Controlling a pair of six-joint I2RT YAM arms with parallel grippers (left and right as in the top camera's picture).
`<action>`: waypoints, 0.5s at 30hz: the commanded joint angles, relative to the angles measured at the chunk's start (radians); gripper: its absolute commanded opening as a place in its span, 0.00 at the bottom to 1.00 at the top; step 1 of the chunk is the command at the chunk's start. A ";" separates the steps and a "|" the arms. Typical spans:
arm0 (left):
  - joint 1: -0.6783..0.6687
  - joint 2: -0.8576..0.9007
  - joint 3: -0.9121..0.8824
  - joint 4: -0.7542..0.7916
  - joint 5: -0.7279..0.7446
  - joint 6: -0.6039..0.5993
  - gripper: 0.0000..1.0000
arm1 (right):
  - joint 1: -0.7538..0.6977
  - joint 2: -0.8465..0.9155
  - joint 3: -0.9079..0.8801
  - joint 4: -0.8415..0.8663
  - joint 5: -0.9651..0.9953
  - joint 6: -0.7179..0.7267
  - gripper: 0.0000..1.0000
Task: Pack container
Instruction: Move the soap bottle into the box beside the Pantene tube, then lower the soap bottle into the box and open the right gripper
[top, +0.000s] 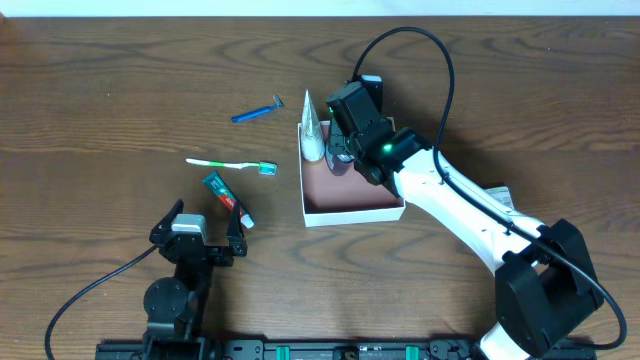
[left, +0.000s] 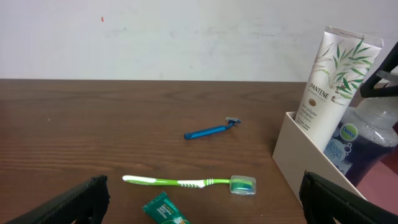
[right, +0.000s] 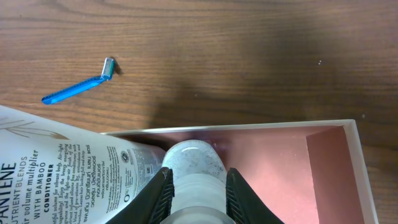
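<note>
The container (top: 355, 213) is a shallow white-walled box with a reddish inside (right: 280, 168), right of the table's centre. A white Pantene tube (top: 313, 128) leans in its far left corner (left: 329, 81). Beside the tube, my right gripper (top: 350, 150) is shut on the white cap of a clear bottle (right: 196, 165) of blue liquid (left: 367, 134), held inside the box at its far wall. My left gripper (top: 205, 228) stands open and empty near the front edge (left: 205, 202), a short way from the toothpaste tube (top: 228, 198).
Left of the box lie a green toothbrush (top: 230, 163) with a capped head (left: 242, 184), a blue razor (top: 258, 112) farther back (right: 78, 87), and the green toothpaste tube (left: 165, 211). The right arm's cable arches over the far right.
</note>
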 joint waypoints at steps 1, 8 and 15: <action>0.003 -0.005 -0.015 -0.036 0.018 0.006 0.98 | 0.005 0.002 0.005 0.031 -0.006 -0.005 0.13; 0.003 -0.005 -0.015 -0.036 0.018 0.006 0.98 | 0.005 0.002 0.005 0.058 -0.040 -0.039 0.25; 0.003 -0.005 -0.015 -0.036 0.018 0.006 0.98 | 0.005 0.002 0.005 0.071 -0.053 -0.039 0.37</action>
